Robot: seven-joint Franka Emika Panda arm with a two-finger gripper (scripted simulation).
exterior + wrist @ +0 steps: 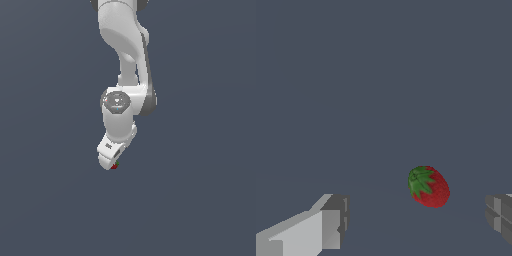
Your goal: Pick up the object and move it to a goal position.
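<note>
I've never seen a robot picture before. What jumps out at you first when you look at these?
First, the big white robot arm reaching down from the top middle of the exterior view, against a plain dark blue-grey ground. Next, the small red strawberry with a green leafy cap, lying between the two grey fingertips of the open white gripper in the wrist view. In the exterior view only a speck of it peeks out under the gripper.

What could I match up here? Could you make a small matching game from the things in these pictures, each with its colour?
Things:
1. strawberry body
2. strawberry leaves
3. fingers of the gripper
4. floor

Colours:
a. dark blue-grey
b. green
c. red
d. light grey and white

Pairs: 1-c, 2-b, 3-d, 4-a
</note>
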